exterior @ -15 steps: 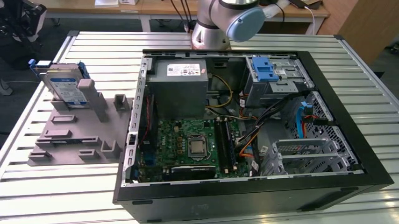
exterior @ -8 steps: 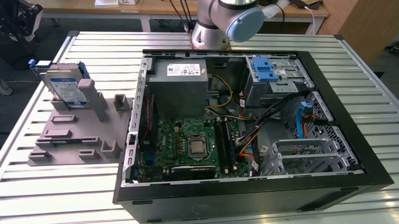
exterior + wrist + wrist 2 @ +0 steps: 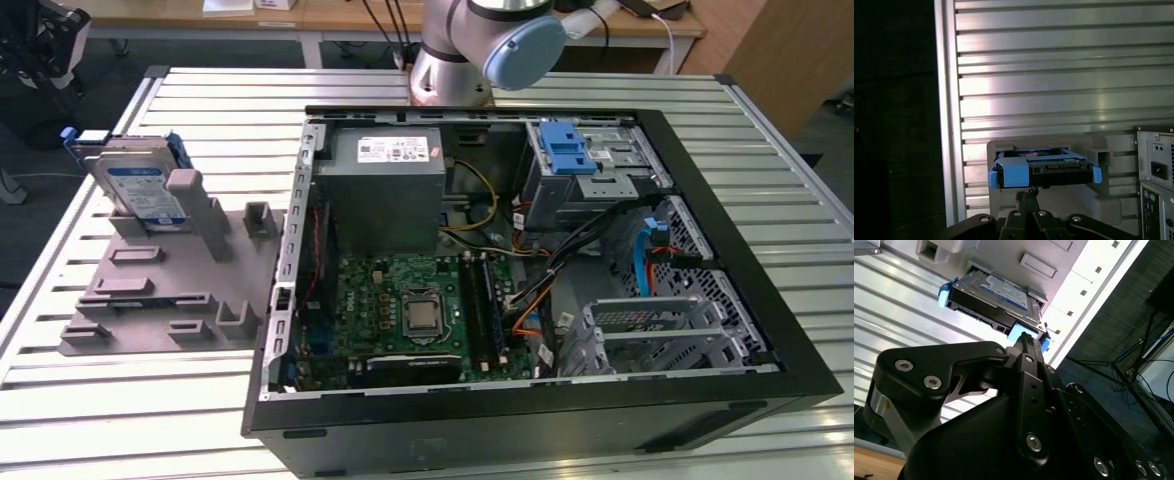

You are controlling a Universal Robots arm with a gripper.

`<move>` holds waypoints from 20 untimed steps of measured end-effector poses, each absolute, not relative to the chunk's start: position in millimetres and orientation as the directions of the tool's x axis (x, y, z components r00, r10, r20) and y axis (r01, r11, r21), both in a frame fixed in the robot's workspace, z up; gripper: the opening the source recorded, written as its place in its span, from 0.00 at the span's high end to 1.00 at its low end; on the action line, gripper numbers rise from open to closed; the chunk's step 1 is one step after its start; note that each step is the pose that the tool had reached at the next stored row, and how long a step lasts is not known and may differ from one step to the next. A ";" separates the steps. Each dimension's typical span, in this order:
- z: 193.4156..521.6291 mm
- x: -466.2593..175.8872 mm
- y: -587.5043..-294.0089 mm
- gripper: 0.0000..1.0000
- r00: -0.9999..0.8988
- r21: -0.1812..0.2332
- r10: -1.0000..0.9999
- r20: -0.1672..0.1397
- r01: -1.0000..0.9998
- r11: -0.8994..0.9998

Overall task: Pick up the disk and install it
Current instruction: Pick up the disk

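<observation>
Slatted table (image 3: 134,420) — disk (image 3: 138,192) on end in grey holder (image 3: 160,290), long axis upright

Disk (image 3: 140,192) upright in holder (image 3: 160,290) on table (image 3: 134,400), to the exterior view's left of computer case (image 3: 534,432)

This looks like a robotics lab or test workshop. A ribbed aluminium-slat tabletop (image 3: 134,400) carries a black desktop computer case (image 3: 534,425) laid on its side with the panel off, its green motherboard (image 3: 387,300) and wiring bared. Near the tabletop's edge on the exterior view's left sits a grey moulded plastic fixture (image 3: 147,290). It holds upright a silver-metal disk with a white-and-blue label and blue plastic rails (image 3: 140,190). A grey-and-blue jointed robot arm (image 3: 467,50) rises at the tabletop's far edge, with light wooden desks (image 3: 334,15) behind it. In the second wrist view, loose cables (image 3: 1155,347) hang over dark carpeted floor (image 3: 1114,305).
</observation>
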State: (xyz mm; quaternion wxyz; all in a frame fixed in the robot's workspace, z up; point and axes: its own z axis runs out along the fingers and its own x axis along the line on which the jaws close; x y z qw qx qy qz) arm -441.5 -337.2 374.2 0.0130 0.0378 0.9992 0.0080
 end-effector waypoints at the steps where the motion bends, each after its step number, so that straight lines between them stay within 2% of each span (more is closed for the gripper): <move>1: 374.1 -441.5 -337.2 0.89 -0.997 0.017 0.075 -0.025 0.075 0.997; 7: 374.2 -441.5 -337.1 0.89 -0.998 0.017 0.052 -0.025 0.051 0.999; 20: 374.0 -441.5 -337.2 0.89 -0.988 0.017 -0.154 -0.025 -0.154 0.988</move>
